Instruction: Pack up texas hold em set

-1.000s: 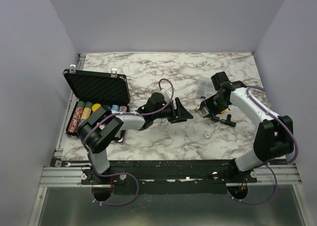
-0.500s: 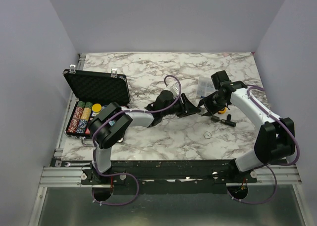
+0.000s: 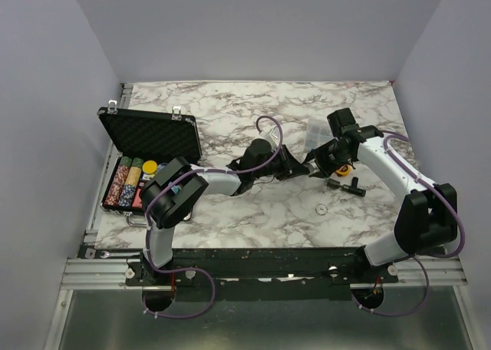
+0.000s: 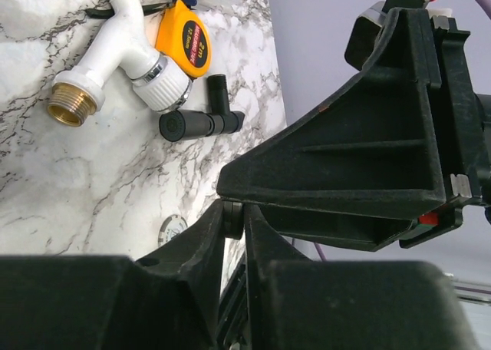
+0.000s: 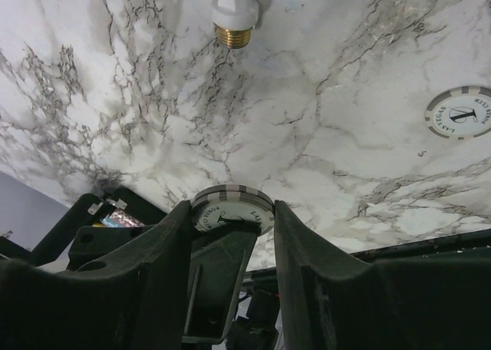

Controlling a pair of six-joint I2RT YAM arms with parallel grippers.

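The black case [image 3: 151,134] lies open at the table's left, with rows of coloured chips [image 3: 125,183] in its base. Over mid-table the two grippers meet. My right gripper [image 5: 232,214] is shut on the rims of a small stack of white chips [image 5: 232,204]. My left gripper [image 4: 232,221] pinches the same stack [image 4: 233,219] across its faces, seen edge-on between its fingertips. From above, the left gripper [image 3: 299,168] and right gripper [image 3: 314,166] touch tip to tip. Another white chip [image 3: 320,209] [image 5: 462,113] [image 4: 172,229] lies flat on the marble below them.
A white tap fitting with a brass thread [image 4: 115,47] [image 5: 236,11], a yellow tape measure [image 4: 189,47] and a black elbow fitting [image 4: 201,120] [image 3: 345,185] lie under the right arm. A clear plastic box [image 3: 315,135] stands behind them.
The left arm has swung right to meet the right gripper, and its jaws have closed onto the white chips held there. The right gripper has hardly moved.
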